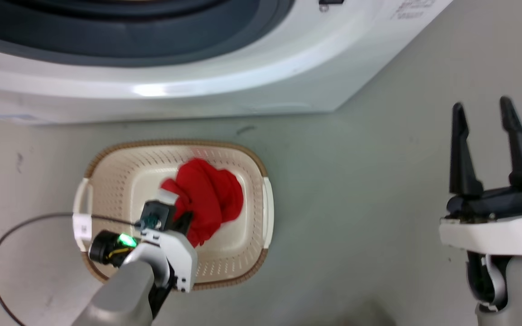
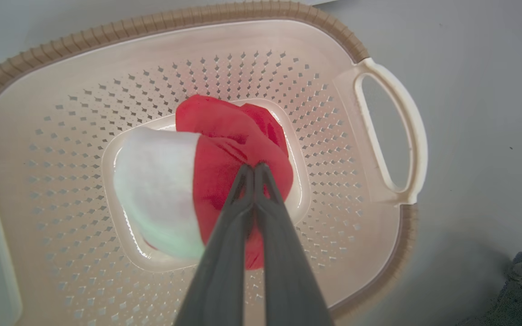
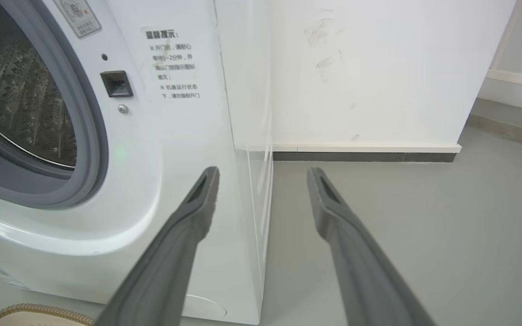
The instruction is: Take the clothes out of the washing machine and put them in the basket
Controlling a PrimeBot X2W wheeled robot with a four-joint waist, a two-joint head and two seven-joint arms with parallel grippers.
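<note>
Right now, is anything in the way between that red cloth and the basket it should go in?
Nothing visible is. The left pincer is shut on the red garment, holding it right over the open middle of the basket.

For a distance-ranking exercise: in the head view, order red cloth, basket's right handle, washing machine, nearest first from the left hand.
1. Red cloth, held in the left hand.
2. Basket's right handle, right of it.
3. Washing machine, top of view.
</note>
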